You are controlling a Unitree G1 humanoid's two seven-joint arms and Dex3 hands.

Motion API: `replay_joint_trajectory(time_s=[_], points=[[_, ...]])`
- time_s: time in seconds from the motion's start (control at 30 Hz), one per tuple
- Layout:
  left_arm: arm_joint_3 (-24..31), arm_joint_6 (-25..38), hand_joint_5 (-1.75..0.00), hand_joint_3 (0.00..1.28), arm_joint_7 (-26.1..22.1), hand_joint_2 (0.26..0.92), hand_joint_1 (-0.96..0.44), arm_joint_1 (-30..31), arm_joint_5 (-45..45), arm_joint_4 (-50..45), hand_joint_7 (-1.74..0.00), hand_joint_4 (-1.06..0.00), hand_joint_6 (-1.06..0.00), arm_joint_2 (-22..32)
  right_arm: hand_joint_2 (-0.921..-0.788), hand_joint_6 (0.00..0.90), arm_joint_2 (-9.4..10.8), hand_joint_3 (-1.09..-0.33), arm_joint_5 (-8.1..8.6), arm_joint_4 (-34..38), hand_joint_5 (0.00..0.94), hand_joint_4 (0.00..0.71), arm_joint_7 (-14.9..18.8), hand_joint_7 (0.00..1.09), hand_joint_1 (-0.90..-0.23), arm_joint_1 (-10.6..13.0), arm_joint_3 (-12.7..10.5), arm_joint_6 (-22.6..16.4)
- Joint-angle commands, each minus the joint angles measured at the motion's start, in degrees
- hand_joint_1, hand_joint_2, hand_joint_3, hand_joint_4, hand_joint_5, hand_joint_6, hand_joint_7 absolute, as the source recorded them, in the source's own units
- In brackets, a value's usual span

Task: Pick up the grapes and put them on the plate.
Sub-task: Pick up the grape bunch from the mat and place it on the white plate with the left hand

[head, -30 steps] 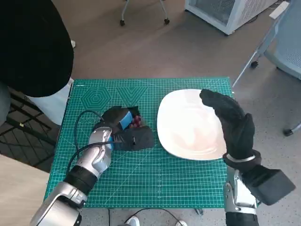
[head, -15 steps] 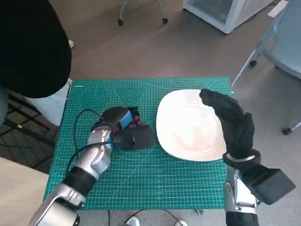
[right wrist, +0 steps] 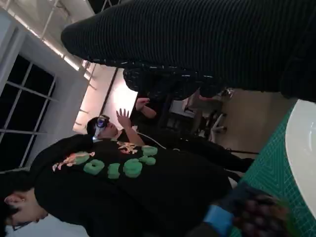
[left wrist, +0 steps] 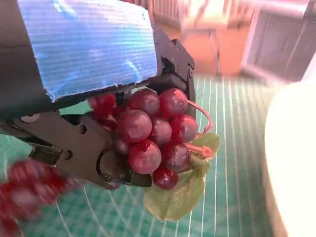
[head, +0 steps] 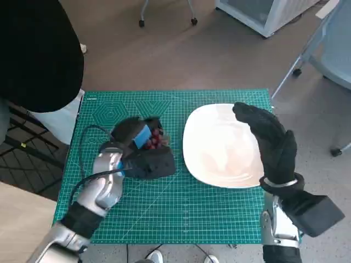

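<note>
While my left hand (head: 138,148) gripped the grapes (left wrist: 152,135), I read the step as the lift and carry toward the plate (head: 219,143). From the head view the bunch sat at about nine o'clock from the plate, over the green mat (head: 164,208), near the plate's rim but apart from it. The left wrist view showed the black fingers (left wrist: 89,148) curled around the cluster, with a green leaf (left wrist: 180,190) hanging under it; I could not tell whether the bunch was clear of the mat. My right hand (head: 271,143) hovered over the plate's three o'clock edge, fingers loosely extended, holding nothing. To do this well, I judged that I should raise the bunch enough for the leaf to clear the rim, travel toward three o'clock level and slow, keep the grip even so no grape popped loose, and release near the plate's middle. I also thought the right hand should stay off the landing spot. A person (right wrist: 133,182) in a dark shirt stood nearby.
</note>
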Motion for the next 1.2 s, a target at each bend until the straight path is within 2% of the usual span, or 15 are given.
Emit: replay_joint_trajectory(time_s=[0.03, 0.3, 0.7, 1.03, 1.2], points=[[1.74, 0.5, -1.33, 0.19, -0.31, 0.921, 0.0, 2.26, 1.6, -7.61, -1.3, -0.52, -0.52, 1.4, -0.921, -0.001, 0.25, -0.766, 0.3, 0.57, 0.0, 0.32, 0.25, 0.45, -0.663, 0.36, -0.01, 0.26], [4.04, -0.99, -1.31, 0.16, 0.13, 0.92, 0.0, 5.28, 2.51, -15.72, -1.28, -0.54, -0.55, 2.4, -0.921, -0.001, 0.17, -0.765, 0.46, 0.77, 0.001, 0.32, 0.35, 0.45, -0.664, 0.3, -0.17, 0.07], [5.63, -5.57, -1.26, 0.12, 1.94, 0.92, 0.0, 5.51, 2.16, -15.0, -1.23, -0.59, -0.59, 1.82, -0.921, -0.001, 0.16, -0.764, 0.24, 1.11, 0.001, 0.321, 0.05, 0.45, -0.669, 0.16, -0.44, -0.41], [3.99, -4.92, -1.33, 0.18, -1.17, 0.92, 0.0, 1.08, 2.66, -13.1, -1.29, -0.53, -0.54, -1.3, -0.921, -0.001, -0.04, -0.762, 0.73, 1.04, 0.001, 0.321, 0.18, 0.45, -0.67, 0.08, -0.92, -0.29], [1.87, -3.81, -1.31, 0.17, -2.87, 0.916, 0.0, -2.81, 3.93, -11.5, -1.27, -0.55, -0.55, -3.89, -0.921, -0.001, -0.29, -0.76, 1.26, 0.11, 0.002, 0.323, 0.3, 0.45, -0.67, 0.43, -1.21, 0.06]])
